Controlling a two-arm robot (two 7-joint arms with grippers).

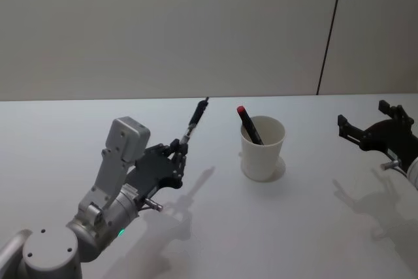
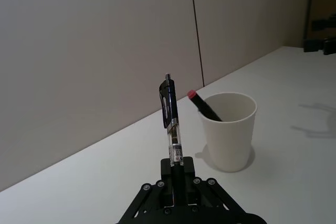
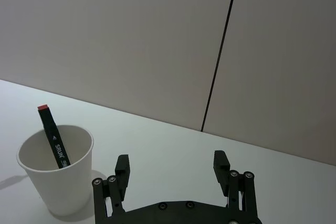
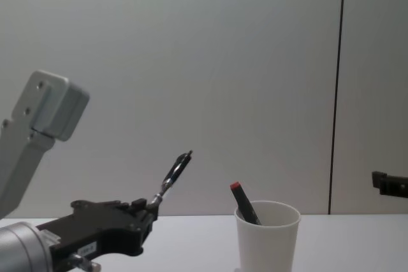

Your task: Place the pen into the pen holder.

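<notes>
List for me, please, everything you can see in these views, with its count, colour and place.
pen: one, black and clear, held tilted above the table to the left of the cup
pen holder: one, white paper cup, standing upright on the table near the middle
marker: one, black with a red end, leaning inside the pen holder
table: one, white, under everything
wall: one, pale grey, behind the table, with one dark upright seam on the right
left gripper: one, black, left of the cup, shut on the pen
right gripper: one, black, right of the cup, open and holding nothing
</notes>
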